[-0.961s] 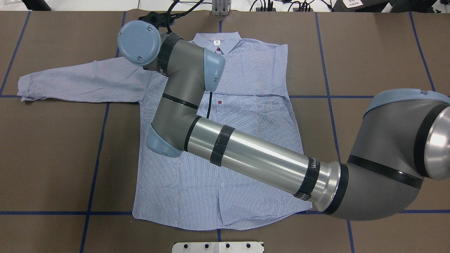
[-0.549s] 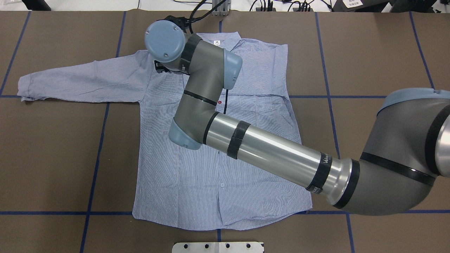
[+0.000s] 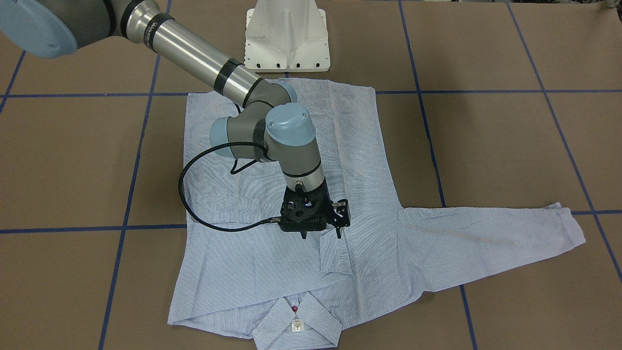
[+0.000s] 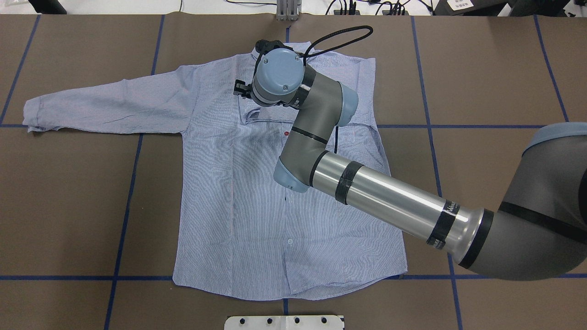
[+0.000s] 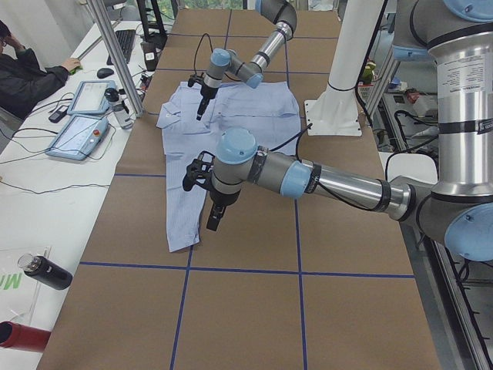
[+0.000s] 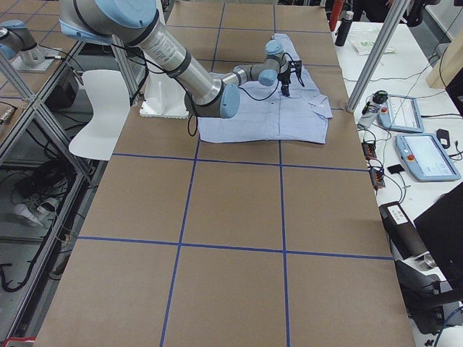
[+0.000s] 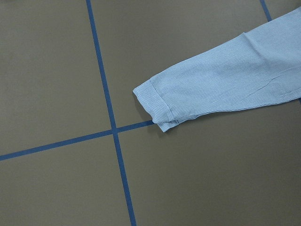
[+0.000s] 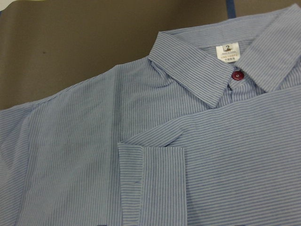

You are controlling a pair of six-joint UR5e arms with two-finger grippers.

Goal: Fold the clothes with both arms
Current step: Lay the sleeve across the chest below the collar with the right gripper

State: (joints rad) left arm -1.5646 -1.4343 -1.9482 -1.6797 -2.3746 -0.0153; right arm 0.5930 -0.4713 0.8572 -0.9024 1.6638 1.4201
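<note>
1. The light blue-and-white striped button-up shirt [image 4: 257,206] lay flat mid-way along the brown table [image 4: 481,68], collar [image 3: 296,316] toward the far edge.
2. One sleeve lay folded over the chest, I think to make the shirt narrower.
3. My black two-finger right gripper [image 3: 320,235] hung just over that sleeve's cuff [image 3: 335,255], fingers apart, holding nothing.
4. The other sleeve [image 4: 105,103] reached toward the table's left end. My left gripper [image 5: 212,223] hung near its end, probably to fold it next. I could not tell if its fingers were apart.
</note>
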